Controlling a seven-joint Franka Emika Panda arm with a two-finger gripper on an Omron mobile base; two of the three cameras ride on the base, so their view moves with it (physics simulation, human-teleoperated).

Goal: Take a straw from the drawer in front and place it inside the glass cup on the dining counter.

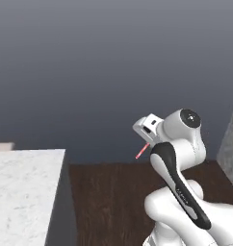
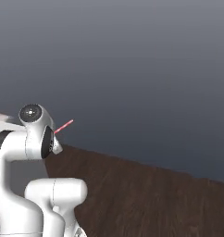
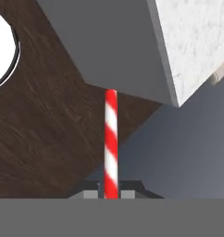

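A white robot arm with dark joints stands over a dark wood-plank floor [image 1: 109, 202], with a plain grey wall [image 1: 113, 72] behind.

In the left base view the arm rises from the lower right corner, and its hand is folded back near the top joint. A short red-pink tip of the straw [image 1: 142, 152] pokes out to the lower left from under the hand, in the air above the floor. At the lower left of that view sits the white marble bench [image 1: 22, 192], its straight near edge and its grey side panel facing the arm. The straw is well apart from the bench's corner and does not touch it.

In the right base view the arm rises from the lower left, and the straw [image 2: 64, 126] sticks out up and to the right from beside the top joint, tilted, against the grey wall.

In the hand view the straw [image 3: 111, 143], striped red and white, stands straight up from between the two fingers [image 3: 111, 195], which are closed tight on its lower end, one on each side. Beyond its free tip lie the grey side and a corner of the marble bench [image 3: 202, 41], with wood floor to the left.
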